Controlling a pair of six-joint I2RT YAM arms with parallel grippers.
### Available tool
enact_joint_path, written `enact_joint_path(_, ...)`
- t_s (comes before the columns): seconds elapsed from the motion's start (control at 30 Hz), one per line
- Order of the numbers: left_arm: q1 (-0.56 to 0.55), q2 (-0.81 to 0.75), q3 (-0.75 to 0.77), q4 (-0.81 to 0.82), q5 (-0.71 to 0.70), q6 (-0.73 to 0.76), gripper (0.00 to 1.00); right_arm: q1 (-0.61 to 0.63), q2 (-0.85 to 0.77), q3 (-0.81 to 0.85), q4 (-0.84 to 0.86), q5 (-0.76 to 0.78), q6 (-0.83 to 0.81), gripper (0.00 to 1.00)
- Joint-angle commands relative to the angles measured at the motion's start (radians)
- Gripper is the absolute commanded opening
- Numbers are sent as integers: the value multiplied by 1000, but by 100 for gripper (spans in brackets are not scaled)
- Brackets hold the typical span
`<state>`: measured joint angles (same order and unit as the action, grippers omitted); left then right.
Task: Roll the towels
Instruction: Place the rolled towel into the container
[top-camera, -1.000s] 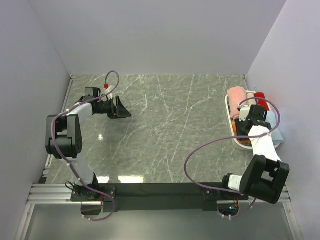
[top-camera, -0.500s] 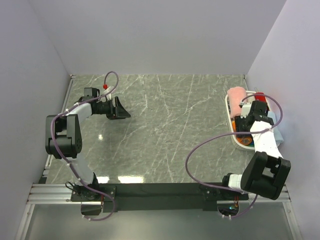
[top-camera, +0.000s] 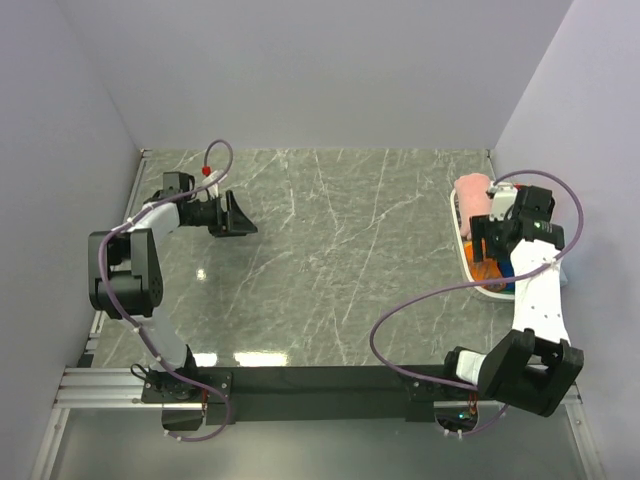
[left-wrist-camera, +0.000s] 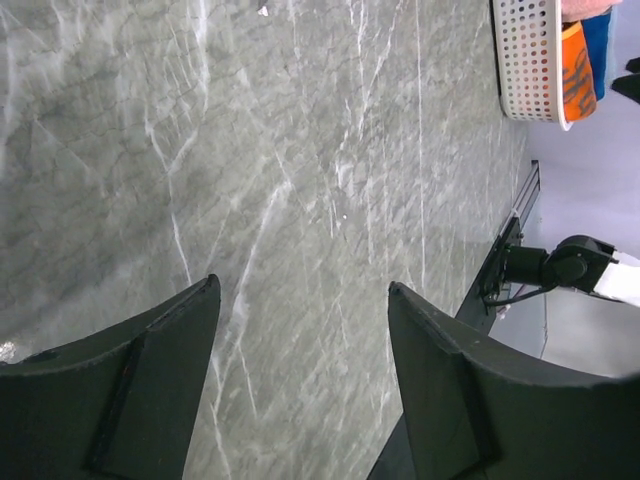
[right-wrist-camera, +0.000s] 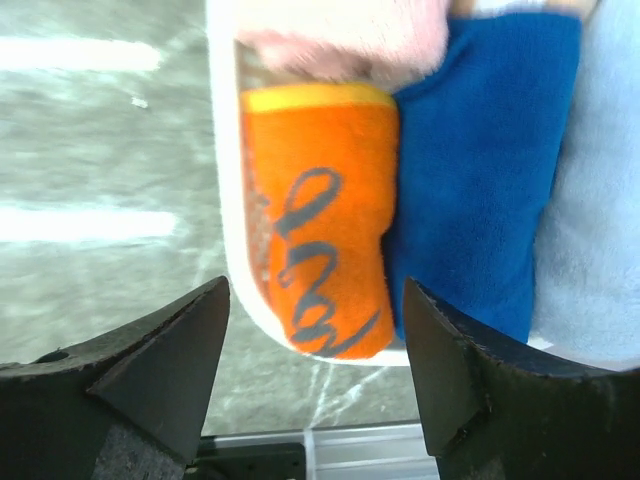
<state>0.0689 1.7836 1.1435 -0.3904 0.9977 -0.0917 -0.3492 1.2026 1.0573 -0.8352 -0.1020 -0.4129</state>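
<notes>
Rolled towels lie side by side in the white basket (right-wrist-camera: 225, 200): an orange one with grey lettering (right-wrist-camera: 320, 250), a blue one (right-wrist-camera: 480, 180), a pink one (right-wrist-camera: 350, 40) and a pale blue one (right-wrist-camera: 595, 200). My right gripper (right-wrist-camera: 315, 290) hangs open just above the orange roll and holds nothing. From above, it (top-camera: 493, 238) sits over the basket (top-camera: 463, 235), between the pink towel (top-camera: 472, 190) and the orange towel (top-camera: 485, 268). My left gripper (left-wrist-camera: 302, 285) is open and empty over bare marble at the far left (top-camera: 235, 215).
The basket stands against the right wall, near the table's right edge. In the left wrist view the basket (left-wrist-camera: 525, 60) shows far off, with the orange towel (left-wrist-camera: 577, 70) inside. A metal rail runs along the near edge (top-camera: 300, 380).
The right gripper has opened, let go of the orange roll in the basket, and moved up and toward the back. The left arm has barely shifted.
</notes>
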Motion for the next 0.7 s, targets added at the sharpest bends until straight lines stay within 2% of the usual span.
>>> enact_joint_path(0.0, 9, -76, 65, -56, 22, 50, 74, 44, -35, 107, -85, -125, 37, 76)
enact_joint_path(0.03, 11, -82, 94, -79, 16, 64, 91, 70, -16, 140, -91, -133, 52, 78)
enact_joint_path(0.07, 12, -93, 111, -102, 1, 81, 99, 91, -5, 161, -100, -142, 62, 78)
enact_joint_path(0.23, 22, -105, 255, -302, -65, 197, 100, 257, 105, 288, -71, -215, 131, 81)
enact_joint_path(0.33, 26, -110, 311, -370, -172, 228, 99, 338, 179, 329, -22, -235, 178, 83)
enact_joint_path(0.37, 31, -127, 315, -404, -209, 237, 100, 407, 196, 329, 22, -232, 187, 84)
enact_joint_path(0.5, 45, -188, 273, -413, -433, 208, 99, 530, 284, 297, 131, -222, 259, 85)
enact_joint_path(0.6, 45, -239, 187, -423, -500, 237, 100, 591, 295, 222, 192, -255, 299, 87)
enact_joint_path(0.67, 45, -286, 136, -398, -528, 245, 99, 625, 279, 182, 206, -223, 290, 88)
